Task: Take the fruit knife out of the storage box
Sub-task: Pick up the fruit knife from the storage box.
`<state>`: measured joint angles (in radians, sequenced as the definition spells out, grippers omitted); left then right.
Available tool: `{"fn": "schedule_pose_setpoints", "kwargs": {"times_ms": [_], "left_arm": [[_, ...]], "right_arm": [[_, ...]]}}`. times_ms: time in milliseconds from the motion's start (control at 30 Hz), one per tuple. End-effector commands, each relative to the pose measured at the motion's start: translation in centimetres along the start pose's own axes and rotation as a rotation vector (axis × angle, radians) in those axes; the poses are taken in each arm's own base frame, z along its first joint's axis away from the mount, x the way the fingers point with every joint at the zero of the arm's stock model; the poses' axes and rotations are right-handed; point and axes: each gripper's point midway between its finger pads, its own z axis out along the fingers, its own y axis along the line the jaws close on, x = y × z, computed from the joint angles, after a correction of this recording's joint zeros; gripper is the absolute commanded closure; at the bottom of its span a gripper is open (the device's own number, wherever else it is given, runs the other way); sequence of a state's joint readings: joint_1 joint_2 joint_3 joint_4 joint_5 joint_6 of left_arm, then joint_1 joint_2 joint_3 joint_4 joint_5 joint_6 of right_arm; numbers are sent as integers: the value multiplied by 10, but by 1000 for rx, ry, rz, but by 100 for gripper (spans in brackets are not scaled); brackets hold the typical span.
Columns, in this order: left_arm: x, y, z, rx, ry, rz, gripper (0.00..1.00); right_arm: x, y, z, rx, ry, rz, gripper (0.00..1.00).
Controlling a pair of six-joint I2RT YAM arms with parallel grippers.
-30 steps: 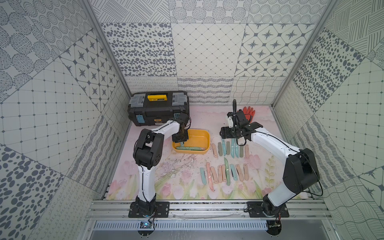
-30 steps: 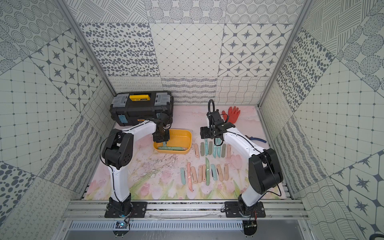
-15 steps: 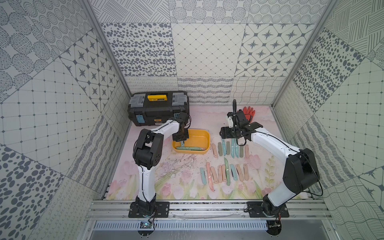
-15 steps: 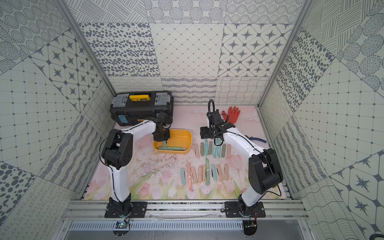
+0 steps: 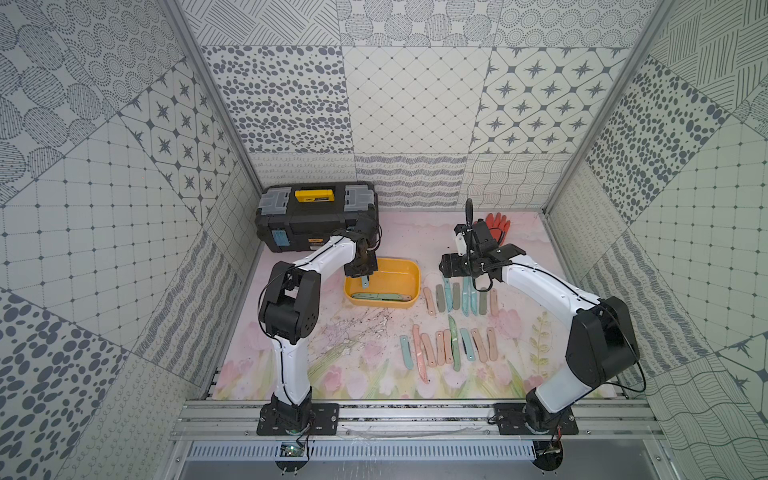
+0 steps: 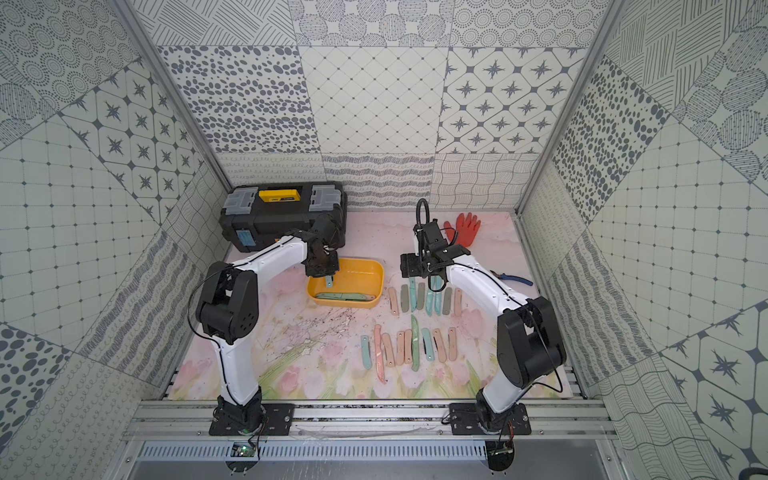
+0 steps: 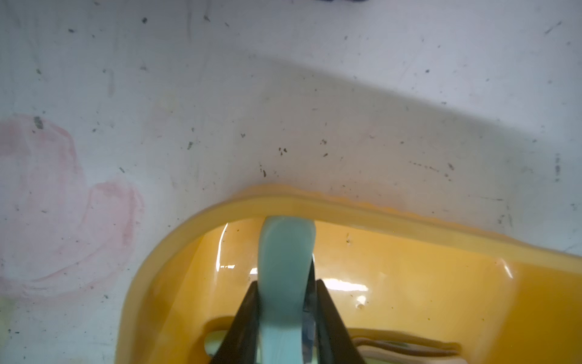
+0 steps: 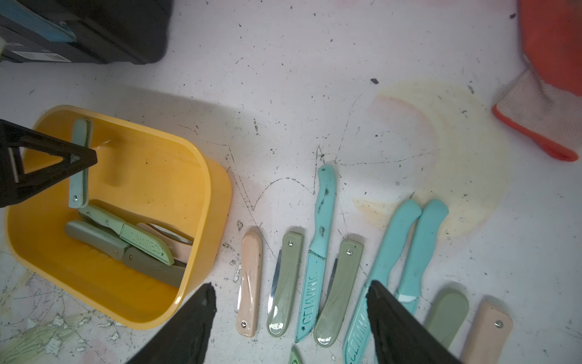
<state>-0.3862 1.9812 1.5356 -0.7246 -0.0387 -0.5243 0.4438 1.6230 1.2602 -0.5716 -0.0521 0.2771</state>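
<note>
The yellow storage box [image 5: 409, 270] [image 6: 374, 270] stands on the mat in front of the toolbox. My left gripper [image 7: 286, 285] reaches into its left end and is shut on a pale teal folded fruit knife [image 7: 285, 249] [image 5: 365, 282], whose far end lies near the box rim [image 7: 409, 225]. In the right wrist view that knife [image 8: 78, 176] is inside the box [image 8: 204, 176], with several more folded knives [image 8: 138, 242] lying on the floor of the box. My right gripper [image 8: 290, 287] [image 5: 451, 266] hangs open above the knives laid out right of the box.
A black toolbox [image 5: 316, 216] with a yellow handle stands at the back left. Two rows of knives [image 5: 457, 295] [image 5: 449, 349] lie on the mat. An orange glove [image 5: 498, 222] is at the back right. Pliers [image 6: 513, 278] lie by the right wall.
My left gripper's jaws have closed onto the teal knife in the box. The right arm has stayed where it was.
</note>
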Motion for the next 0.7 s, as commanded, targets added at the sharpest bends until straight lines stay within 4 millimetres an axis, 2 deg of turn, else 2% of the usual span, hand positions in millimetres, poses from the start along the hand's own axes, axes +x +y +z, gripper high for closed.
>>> {"fn": "schedule_pose_setpoints", "kwargs": {"times_ms": [0, 167, 300, 433, 567, 667], "left_arm": [[-5, -7, -24, 48, -2, -5, 80], [-5, -14, -50, 86, -18, 6, 81], [7, -15, -73, 101, -39, 13, 80], [31, -13, -90, 90, -45, 26, 80], [65, -5, -92, 87, -33, 14, 79], [93, 2, -89, 96, -30, 7, 79]], "right_arm": [[-11, 6, -12, -11, -55, -9, 21], [-12, 4, -16, -4, -63, -12, 21], [-12, 4, -19, -7, -71, -10, 21], [-13, 3, -24, 4, -84, -16, 21], [-18, -7, -26, 63, -102, -38, 18], [-20, -12, -23, 93, -104, -58, 11]]}}
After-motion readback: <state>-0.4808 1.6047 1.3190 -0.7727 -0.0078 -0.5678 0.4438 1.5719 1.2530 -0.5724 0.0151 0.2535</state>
